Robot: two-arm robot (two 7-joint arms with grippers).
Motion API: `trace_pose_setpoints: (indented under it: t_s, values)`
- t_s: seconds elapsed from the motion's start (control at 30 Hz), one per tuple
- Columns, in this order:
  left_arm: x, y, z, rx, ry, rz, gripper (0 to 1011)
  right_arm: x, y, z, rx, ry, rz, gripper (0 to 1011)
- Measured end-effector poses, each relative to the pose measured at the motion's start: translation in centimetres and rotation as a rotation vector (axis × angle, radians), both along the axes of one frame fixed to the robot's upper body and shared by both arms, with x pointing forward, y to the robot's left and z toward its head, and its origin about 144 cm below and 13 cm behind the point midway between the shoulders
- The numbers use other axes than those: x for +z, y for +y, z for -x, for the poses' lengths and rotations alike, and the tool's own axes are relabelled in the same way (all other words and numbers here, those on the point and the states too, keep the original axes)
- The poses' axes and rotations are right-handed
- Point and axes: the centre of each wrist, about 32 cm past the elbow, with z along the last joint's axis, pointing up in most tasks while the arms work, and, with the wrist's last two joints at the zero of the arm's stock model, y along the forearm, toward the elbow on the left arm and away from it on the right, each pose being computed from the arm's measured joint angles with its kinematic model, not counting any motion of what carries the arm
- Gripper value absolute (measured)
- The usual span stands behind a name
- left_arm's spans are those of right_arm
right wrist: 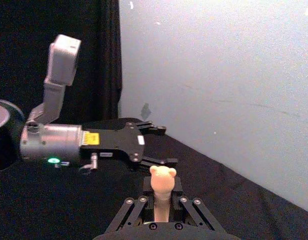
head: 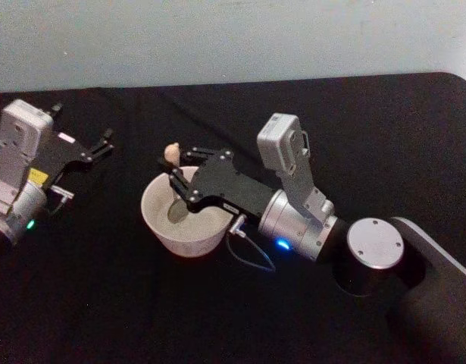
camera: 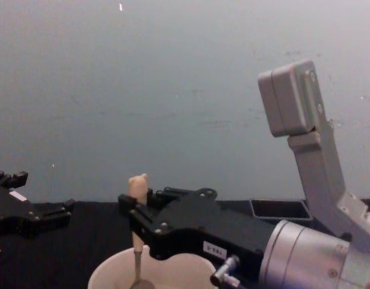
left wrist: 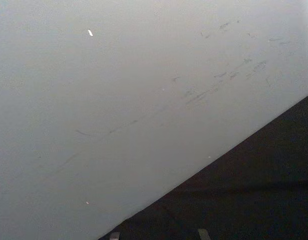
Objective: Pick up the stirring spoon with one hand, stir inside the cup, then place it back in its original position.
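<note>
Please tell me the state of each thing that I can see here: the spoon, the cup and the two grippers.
stirring spoon: held roughly upright, bowl end down inside the cup.
cup: upright on the table, spoon in it; whether it holds liquid cannot be told.
right gripper: above the cup, shut on the stirring spoon below its bear head.
left gripper: open, empty, to the left of the cup and apart from it.

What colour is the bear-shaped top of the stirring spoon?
The spoon has a cream, pale-peach top, clearest in the right wrist view.
</note>
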Motion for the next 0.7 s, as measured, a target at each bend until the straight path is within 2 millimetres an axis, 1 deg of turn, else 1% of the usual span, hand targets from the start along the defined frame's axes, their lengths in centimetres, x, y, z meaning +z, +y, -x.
trace_pose_setpoints:
  t_s: [0.3, 0.53, 0.7]
  values:
    - [0.0, 0.0, 0.0, 0.0, 0.0, 0.0, 1001, -0.1, -0.8, -0.7, -0.044, -0.002, 0.004, 197]
    - [0.0, 0.0, 0.0, 0.0, 0.0, 0.0, 1001, -0.2, -1.3, -0.7, -0.056, 0.001, 0.006, 197]
    - [0.0, 0.0, 0.0, 0.0, 0.0, 0.0, 1001, 0.2, -1.5, -0.5, -0.055, -0.001, -0.002, 197]
